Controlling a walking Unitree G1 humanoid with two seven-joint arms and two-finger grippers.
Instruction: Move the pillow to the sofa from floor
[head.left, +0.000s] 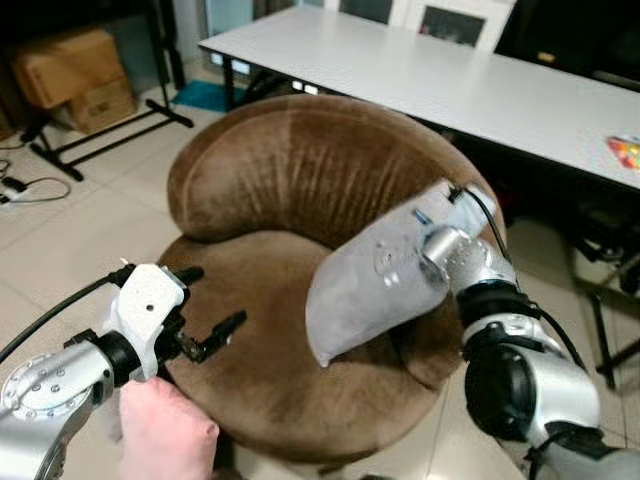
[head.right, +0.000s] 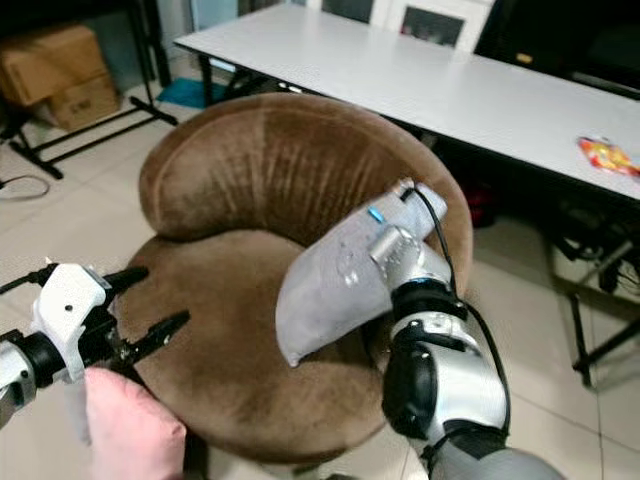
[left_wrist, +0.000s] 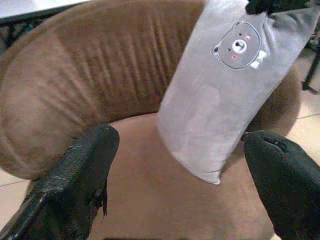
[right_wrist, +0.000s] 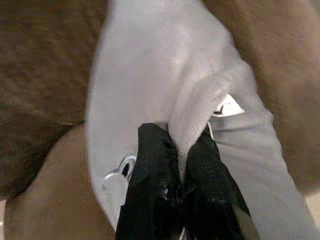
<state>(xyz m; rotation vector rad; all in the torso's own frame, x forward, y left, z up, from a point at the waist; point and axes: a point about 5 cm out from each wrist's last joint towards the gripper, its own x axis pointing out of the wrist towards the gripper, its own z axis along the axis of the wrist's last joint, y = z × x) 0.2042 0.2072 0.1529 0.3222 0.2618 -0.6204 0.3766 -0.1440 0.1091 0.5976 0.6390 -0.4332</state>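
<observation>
Here the right tool (right_wrist: 182, 150) pinches the pillow (head.left: 375, 290) above the sofa (head.left: 290, 170).

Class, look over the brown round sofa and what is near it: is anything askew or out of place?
The grey bear-print pillow hangs tilted over the brown velvet round sofa, pinched by the right tool, not lying flat. A pink pillow sits low beside the open left tool.

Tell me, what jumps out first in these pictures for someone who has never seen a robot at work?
A grey pillow with a little bear on it hangs over the seat of a round brown sofa, pinched at one edge by the right claw. The left claw, fingers spread, hovers near the seat's front edge. A long white table stands behind the sofa.
</observation>
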